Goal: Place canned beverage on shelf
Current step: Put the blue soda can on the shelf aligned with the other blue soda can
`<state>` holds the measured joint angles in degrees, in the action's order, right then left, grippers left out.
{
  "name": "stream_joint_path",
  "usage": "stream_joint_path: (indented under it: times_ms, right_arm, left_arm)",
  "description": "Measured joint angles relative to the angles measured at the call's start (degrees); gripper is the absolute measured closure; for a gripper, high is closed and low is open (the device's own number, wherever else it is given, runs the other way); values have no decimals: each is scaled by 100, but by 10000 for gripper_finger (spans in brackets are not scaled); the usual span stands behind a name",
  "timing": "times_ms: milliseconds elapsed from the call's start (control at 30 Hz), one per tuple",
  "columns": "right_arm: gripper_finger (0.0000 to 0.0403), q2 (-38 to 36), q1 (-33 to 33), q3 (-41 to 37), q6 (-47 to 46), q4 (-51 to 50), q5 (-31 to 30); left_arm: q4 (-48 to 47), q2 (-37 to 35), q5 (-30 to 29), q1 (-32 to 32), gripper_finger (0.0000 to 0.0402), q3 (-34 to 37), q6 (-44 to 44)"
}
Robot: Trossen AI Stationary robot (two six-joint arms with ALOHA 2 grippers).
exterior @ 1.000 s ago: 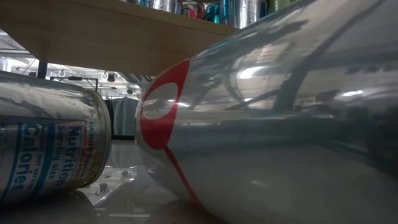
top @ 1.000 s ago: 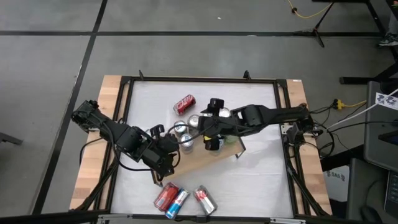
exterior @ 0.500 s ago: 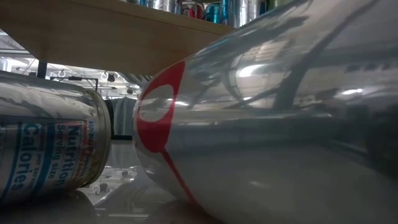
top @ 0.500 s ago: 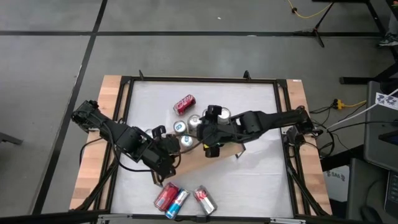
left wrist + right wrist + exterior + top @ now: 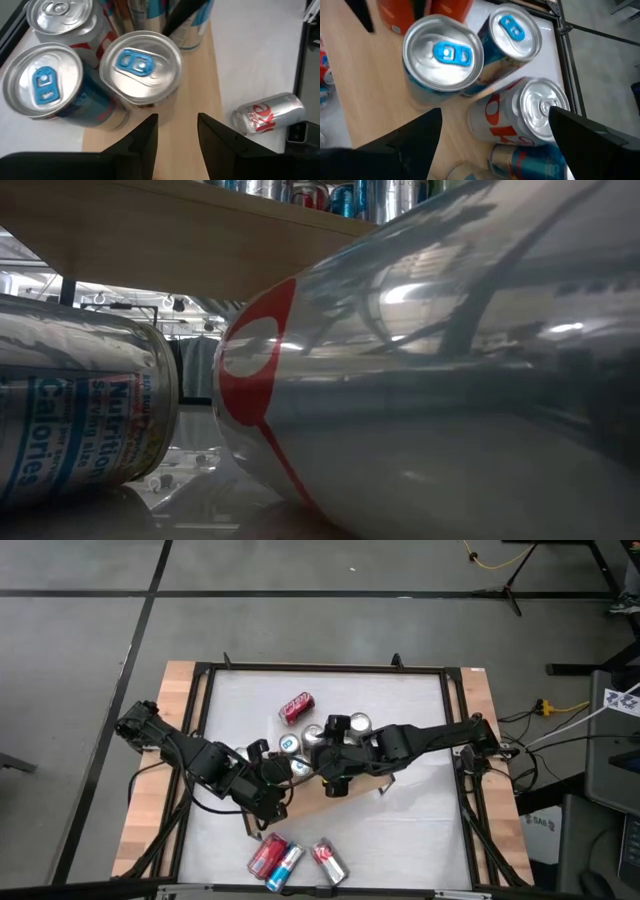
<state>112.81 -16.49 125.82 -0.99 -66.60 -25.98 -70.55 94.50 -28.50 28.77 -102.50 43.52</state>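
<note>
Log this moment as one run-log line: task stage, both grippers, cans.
stage: placing on shelf | right gripper: open, empty, over upright cans | left gripper: partly open, empty, beside them | cans lying on table: four

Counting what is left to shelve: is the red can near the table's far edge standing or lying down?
Lying down. From above, the red can shows its long side on the white tabletop, off the shelf.
</note>
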Motion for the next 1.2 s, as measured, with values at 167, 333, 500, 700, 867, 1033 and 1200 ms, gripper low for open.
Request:
stream_joint_path:
  times_ms: [167, 333, 500, 700, 867, 1033, 1200]
  right_arm:
    - [47, 33, 0, 0, 2, 158, 4]
    - [47, 53, 0, 0, 4, 262, 4]
    - [47, 53, 0, 0, 3, 302, 110]
    - [47, 55, 0, 0, 4, 423, 114]
    - [47, 55, 0, 0, 4, 422, 116]
    - [47, 55, 0, 0, 2, 427, 160]
    - [47, 55, 0, 0, 59, 470, 358]
  left_arm:
    - [-118, 0, -26, -37, 276, 0, 3]
    - [-162, 0, -202, -37, 276, 0, 5]
    - [-284, 0, -263, -37, 276, 0, 24]
    - [-802, 0, -266, -37, 276, 0, 429]
    - [-892, 0, -264, -37, 276, 0, 453]
    - [-894, 0, -429, -37, 276, 0, 455]
    - [-900, 0, -343, -37, 276, 0, 451]
